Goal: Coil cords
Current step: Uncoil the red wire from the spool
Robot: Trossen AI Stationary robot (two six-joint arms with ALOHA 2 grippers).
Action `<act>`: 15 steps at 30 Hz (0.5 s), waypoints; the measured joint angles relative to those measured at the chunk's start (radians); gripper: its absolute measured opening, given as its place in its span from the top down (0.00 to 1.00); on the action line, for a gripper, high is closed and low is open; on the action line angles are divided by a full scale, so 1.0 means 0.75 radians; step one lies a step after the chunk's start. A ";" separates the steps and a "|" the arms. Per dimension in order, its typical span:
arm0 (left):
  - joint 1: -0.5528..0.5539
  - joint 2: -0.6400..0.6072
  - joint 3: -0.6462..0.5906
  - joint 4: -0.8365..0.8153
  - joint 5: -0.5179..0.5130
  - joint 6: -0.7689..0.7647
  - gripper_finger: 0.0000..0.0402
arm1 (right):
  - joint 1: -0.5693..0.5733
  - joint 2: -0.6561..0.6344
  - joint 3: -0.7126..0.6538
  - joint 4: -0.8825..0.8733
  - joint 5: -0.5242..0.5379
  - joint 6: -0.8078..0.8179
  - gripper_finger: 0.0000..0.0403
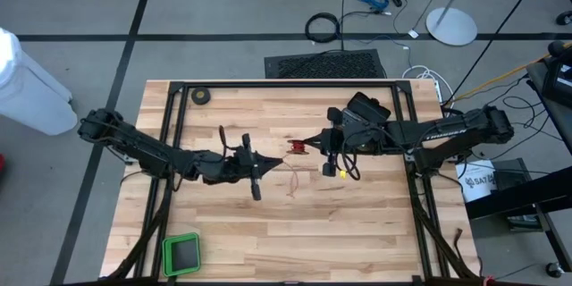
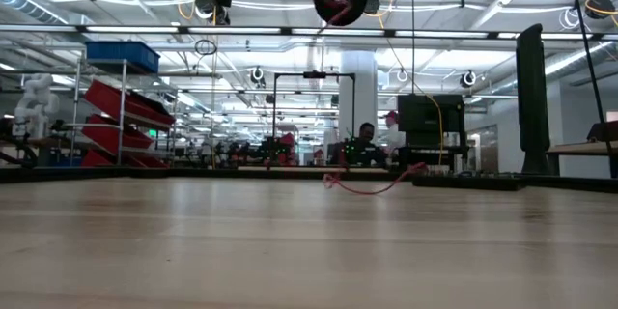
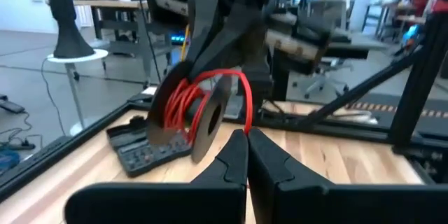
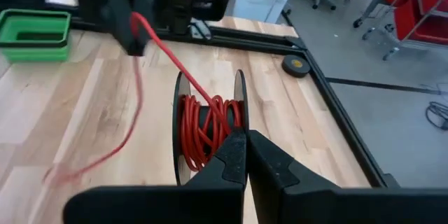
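A small black reel (image 4: 210, 129) wound with thin red wire hangs above the middle of the table, and my right gripper (image 4: 245, 143) is shut on it. From the reel (image 1: 298, 147) one strand of the red wire (image 4: 164, 52) runs to my left gripper (image 3: 246, 143), which is shut on it just left of the reel. Past the left gripper (image 1: 275, 162) the wire drops, and its free end (image 2: 372, 185) lies in loose curls on the wood. My left gripper pinches a single strand of the red wire (image 3: 247, 122) between its two fingertips, coming in level from the table's left. The strand arches up from the fingers and over to the reel; the rest hangs slack down to the table. My right gripper pinches the rim of one of the reel's flanges (image 4: 241, 115) between its two fingers, coming from the table's right and slanting slightly down. The reel hangs clear of the table with its flanges upright.
A black tape roll (image 1: 202, 96) lies at the far left of the table. A green tray (image 1: 181, 253) sits at the near left corner. A black case (image 1: 368, 107) lies behind the right arm. A black metal frame (image 1: 268, 83) edges the table.
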 joint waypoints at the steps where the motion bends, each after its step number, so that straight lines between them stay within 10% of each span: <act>1: 0.002 0.005 0.001 0.022 0.015 0.000 1.00 | 0.000 0.012 0.000 0.026 0.002 0.000 1.00; 15: 0.003 0.170 0.075 0.054 0.164 -0.037 1.00 | 0.007 0.133 -0.001 0.278 0.148 0.021 1.00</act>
